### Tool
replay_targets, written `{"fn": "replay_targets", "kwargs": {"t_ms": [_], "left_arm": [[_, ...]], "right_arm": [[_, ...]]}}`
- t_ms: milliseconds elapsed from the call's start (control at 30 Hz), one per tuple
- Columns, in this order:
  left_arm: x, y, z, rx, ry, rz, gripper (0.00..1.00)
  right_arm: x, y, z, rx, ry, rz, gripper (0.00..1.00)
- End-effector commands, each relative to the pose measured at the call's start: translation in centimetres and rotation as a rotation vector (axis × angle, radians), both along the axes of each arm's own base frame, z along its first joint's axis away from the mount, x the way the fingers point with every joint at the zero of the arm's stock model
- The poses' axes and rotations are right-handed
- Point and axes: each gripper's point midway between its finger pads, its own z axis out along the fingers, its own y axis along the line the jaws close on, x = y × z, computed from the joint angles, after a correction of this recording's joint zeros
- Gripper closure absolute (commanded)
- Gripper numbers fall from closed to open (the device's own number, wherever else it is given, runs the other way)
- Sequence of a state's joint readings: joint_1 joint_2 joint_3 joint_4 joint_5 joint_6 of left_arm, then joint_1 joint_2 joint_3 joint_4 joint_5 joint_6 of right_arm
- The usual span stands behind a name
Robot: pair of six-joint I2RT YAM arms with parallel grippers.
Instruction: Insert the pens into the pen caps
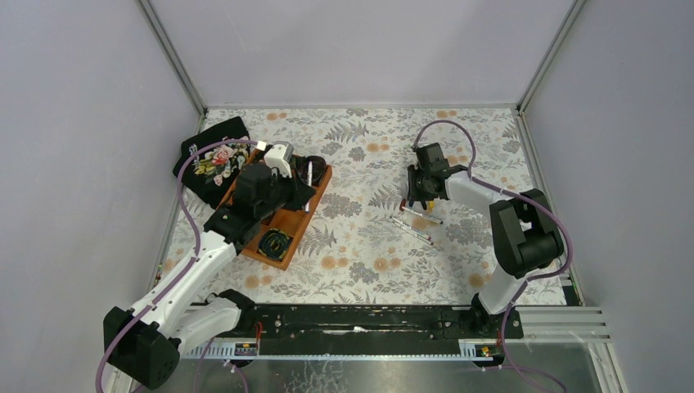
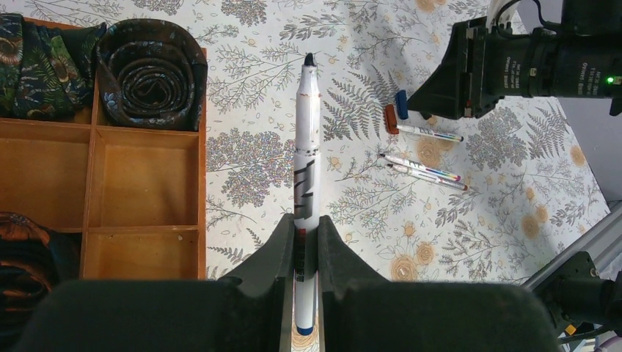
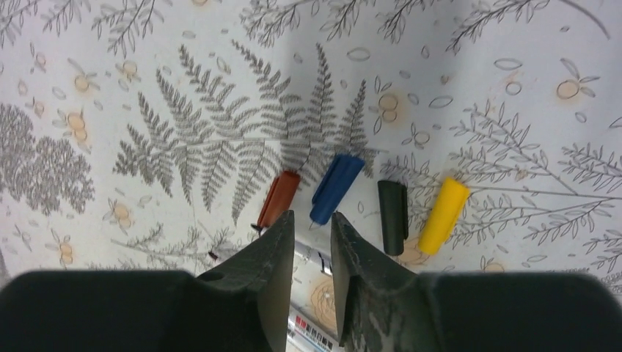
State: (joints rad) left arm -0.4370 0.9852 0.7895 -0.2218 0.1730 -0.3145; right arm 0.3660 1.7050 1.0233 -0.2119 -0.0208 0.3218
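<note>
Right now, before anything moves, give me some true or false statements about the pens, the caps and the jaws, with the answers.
1. The left gripper has its jaws shut on a pen. True.
2. That pen already wears a cap. False: its dark tip is bare.
3. The four caps lie in the wooden tray. False: the red cap, blue cap, black cap and yellow cap lie on the table, just ahead of the right gripper.
4. The yellow cap lies right beside the black cap. True.
5. Three loose pens lie on the table. True.
</note>
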Motion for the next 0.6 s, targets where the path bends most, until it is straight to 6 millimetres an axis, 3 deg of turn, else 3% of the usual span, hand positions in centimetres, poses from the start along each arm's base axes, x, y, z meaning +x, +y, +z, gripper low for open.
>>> {"fn": "replay_targets", "kwargs": {"t_ms": [0,567], "left_arm": [[0.4,0.4,0.8,0.009,-0.054,0.012,1.00],[0.4,0.4,0.9,0.008,-0.055,0.011,1.00]], "right_arm": [[2.6,-0.9,0.5,-0.050,-0.049,-0.088,0.71],[3.0,-1.4,-3.4,-0.118,0.038,-0.106,0.67]]}}
